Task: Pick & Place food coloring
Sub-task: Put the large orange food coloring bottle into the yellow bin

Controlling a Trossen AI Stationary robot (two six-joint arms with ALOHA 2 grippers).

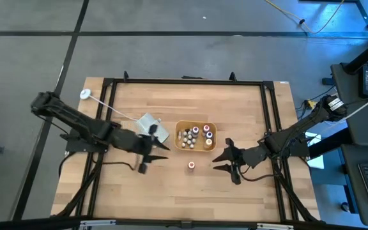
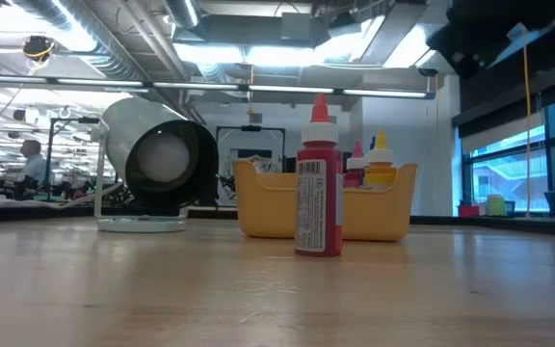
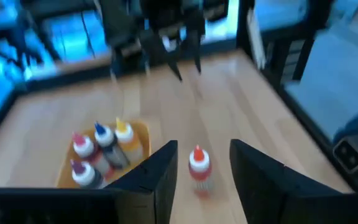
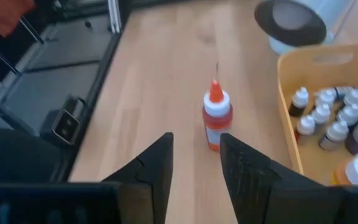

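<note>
Red bottle (image 1: 191,166): upright on surface (image 1: 171,191) outside tray (image 1: 195,122), seemingly awaiting pickup.
Left gripper (image 1: 147,161): open, empty.
Right gripper (image 1: 224,160): open, empty, facing the bottle.

This is a robotics lab set in an open-plan industrial workspace. A light wooden tabletop (image 1: 171,191) sits in a black metal frame (image 1: 184,81) on grey flooring, with cables trailing at two o'clock. Level across the table, exposed silver ceiling ducts (image 2: 75,39), fluorescent strip lights (image 2: 287,53) and tall windows (image 2: 509,164) show, with a seated person (image 2: 32,159) at distant desks.
</note>
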